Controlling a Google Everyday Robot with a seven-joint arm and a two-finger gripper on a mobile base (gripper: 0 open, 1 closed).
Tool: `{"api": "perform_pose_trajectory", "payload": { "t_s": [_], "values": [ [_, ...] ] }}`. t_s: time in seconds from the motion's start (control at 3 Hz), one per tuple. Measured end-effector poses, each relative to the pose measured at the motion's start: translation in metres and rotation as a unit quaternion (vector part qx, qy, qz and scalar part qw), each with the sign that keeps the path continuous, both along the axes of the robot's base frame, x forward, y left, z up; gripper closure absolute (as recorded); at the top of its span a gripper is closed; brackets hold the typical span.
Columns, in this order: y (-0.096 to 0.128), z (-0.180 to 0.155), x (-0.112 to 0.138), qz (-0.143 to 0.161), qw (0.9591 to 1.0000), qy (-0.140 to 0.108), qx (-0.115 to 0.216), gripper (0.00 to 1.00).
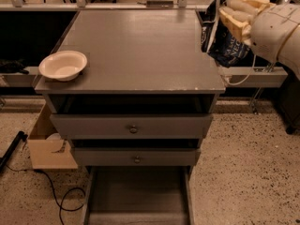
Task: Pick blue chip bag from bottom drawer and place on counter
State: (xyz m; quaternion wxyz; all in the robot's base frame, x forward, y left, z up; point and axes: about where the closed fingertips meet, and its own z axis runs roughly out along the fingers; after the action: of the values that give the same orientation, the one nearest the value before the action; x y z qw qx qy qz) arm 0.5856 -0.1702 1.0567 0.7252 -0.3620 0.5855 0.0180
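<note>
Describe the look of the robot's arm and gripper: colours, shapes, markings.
The gripper, at the upper right just past the counter's right edge, has thick, pale cream fingers with rounded, ribbed surfaces. Behind it the arm is a bulky, rounded white shell crossed by thin dark seam lines.

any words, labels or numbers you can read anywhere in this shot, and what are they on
White lettering on the blue chip bag, held up by the gripper by the right edge of the counter: too blurred to read.
No writing shows on the white bowl, the drawer fronts or the cardboard box.
</note>
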Motion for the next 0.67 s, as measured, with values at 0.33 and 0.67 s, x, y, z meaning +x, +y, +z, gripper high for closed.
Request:
{"api": "perform_pose_trajectory", "payload": {
  "t_s": [0.33, 0.67],
  "values": [
    [0.011, 0.011, 0.027, 0.014, 0.9998, -0.004, -0.014, 1.00],
    [0.039, 0.016, 0.076, 0.038, 0.9991, 0.007, -0.019, 1.00]
  ]
}}
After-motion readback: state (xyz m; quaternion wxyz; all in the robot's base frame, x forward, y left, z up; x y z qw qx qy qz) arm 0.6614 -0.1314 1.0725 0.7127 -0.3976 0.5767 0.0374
